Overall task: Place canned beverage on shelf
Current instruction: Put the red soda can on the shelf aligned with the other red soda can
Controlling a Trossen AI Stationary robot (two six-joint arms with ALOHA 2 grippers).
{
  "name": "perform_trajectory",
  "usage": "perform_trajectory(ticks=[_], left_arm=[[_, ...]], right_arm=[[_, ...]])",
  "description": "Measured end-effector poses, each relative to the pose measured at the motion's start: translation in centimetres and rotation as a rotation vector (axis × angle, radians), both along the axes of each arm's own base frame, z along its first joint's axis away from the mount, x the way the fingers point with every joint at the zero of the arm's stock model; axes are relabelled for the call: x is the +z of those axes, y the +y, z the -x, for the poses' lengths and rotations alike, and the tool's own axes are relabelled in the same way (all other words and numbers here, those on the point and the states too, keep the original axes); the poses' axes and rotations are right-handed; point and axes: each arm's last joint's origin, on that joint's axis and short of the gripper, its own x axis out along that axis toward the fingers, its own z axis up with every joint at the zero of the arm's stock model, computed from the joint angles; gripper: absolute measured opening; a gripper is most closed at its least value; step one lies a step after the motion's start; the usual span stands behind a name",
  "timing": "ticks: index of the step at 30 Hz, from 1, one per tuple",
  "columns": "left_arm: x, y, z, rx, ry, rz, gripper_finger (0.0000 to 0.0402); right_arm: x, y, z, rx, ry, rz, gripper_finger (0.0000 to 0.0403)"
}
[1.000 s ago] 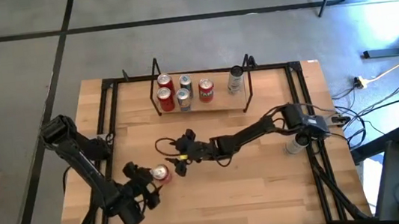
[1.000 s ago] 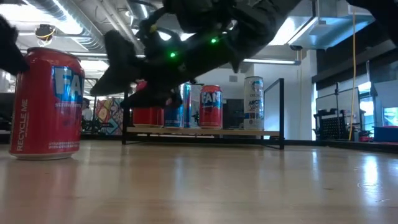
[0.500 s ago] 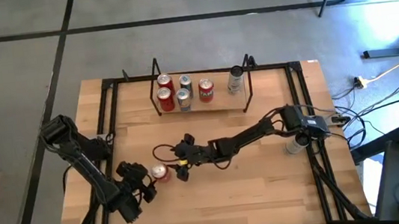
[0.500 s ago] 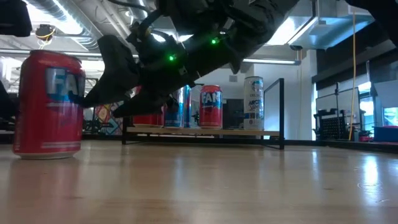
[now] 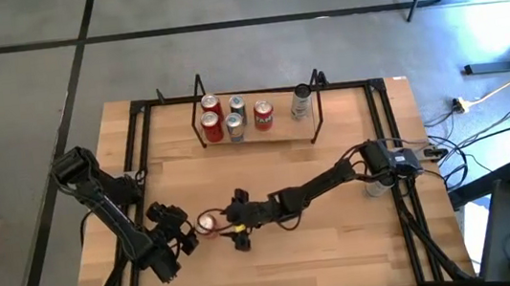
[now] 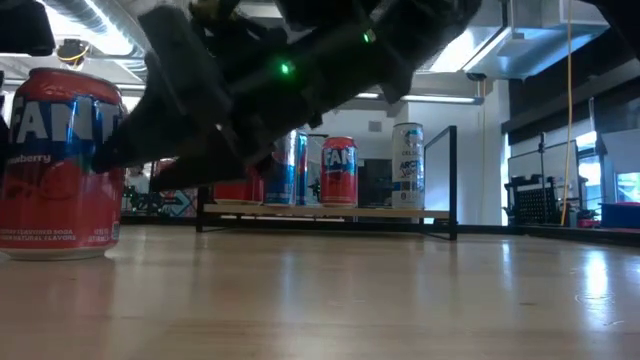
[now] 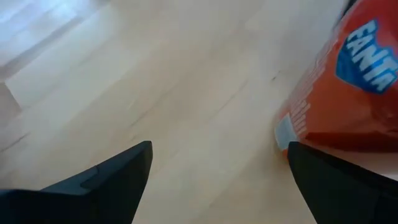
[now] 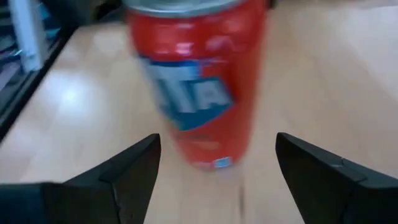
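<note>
A red Fanta can [image 5: 208, 223] stands upright on its base on the wooden table, left of centre. My right gripper [image 5: 227, 222] comes at it from the table's right, open, and in the right wrist view the can [image 8: 196, 81] stands just ahead of its spread fingers. My left gripper [image 5: 184, 232] is open close beside the can's left; there the can [image 7: 348, 87] lies outside the gap. The shelf [image 5: 283, 132] at the far edge holds several cans. My right gripper reaches at the can's lower half [image 8: 205, 155] nearly level from the table's right, one finger on each side of it. I cannot tell whether either finger touches the can. The can stands upright on the table.
Black frame rails [image 5: 142, 165] run round the tabletop. A silver can [image 5: 376, 187] stands by the right rail under my right arm. In the low view the shelf [image 6: 330, 212] with its cans stands far behind the red can [image 6: 60, 165]. Bare wood lies between can and shelf.
My right gripper has gone toward the table's near left, down to the can, tipping more level. My left gripper has stayed beside the can and sunk a little. The can stays upright but has turned about, its label now facing the near edge.
</note>
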Motion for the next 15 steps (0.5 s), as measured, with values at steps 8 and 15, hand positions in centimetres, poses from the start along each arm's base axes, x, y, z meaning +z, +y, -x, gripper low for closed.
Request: perform_trajectory(ticks=[8, 15], left_arm=[[0.6, -1.0, 1.4, -0.07, 0.053, 0.062, 0.0371], [1.5, -1.9, 2.8, -0.095, -0.006, 0.121, 0.0371]], right_arm=[[5.3, 0.7, -1.3, 0.098, 0.148, 0.024, 0.0309], [11.0, 0.7, -2.5, 0.059, 0.039, 0.145, 0.0309]])
